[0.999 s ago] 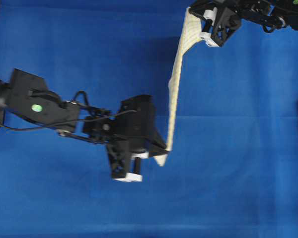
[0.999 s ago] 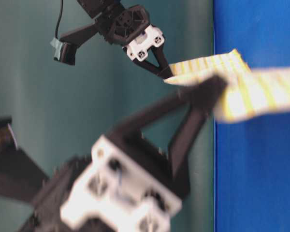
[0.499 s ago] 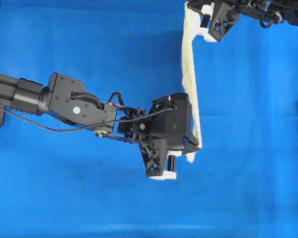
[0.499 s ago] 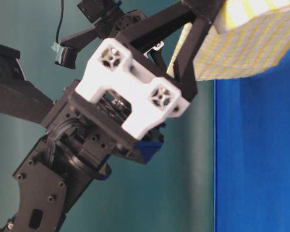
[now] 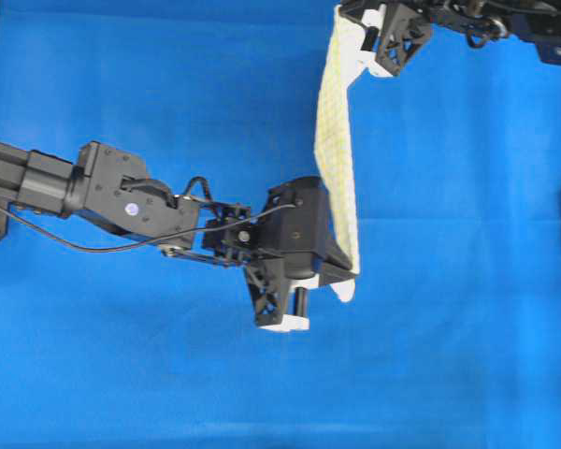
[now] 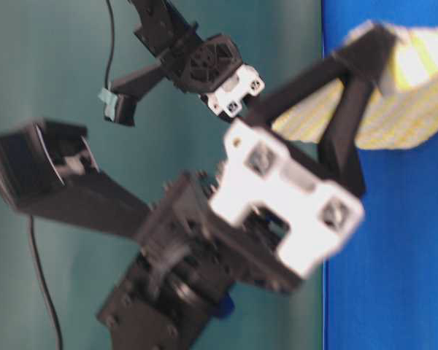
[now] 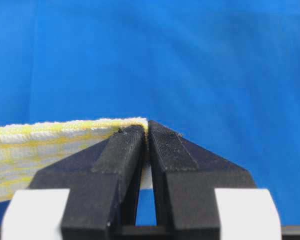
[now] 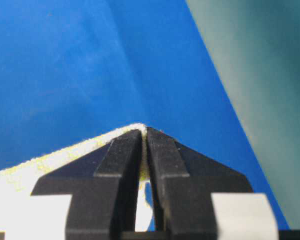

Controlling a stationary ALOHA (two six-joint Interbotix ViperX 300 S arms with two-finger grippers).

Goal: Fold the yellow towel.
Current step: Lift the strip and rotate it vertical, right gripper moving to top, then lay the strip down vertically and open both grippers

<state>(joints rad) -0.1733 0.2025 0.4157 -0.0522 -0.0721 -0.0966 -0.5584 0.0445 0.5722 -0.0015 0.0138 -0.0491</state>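
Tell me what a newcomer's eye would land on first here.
The yellow towel stands out first, stretched in the air above the blue cloth between two black arms. The left gripper pinches its lower corner near the middle of the overhead view; the right gripper pinches the other at the top edge.

We see bright, even light across the blue worktop (image 5: 122,374), with only faint shadows. The table-level view is mostly clear, with only the near arm and the towel by it a little soft. In both wrist views the near claw fingers (image 7: 125,170) stay sharp.

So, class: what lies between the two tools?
In the overhead view, the yellow towel spans from the left tool to the right tool.
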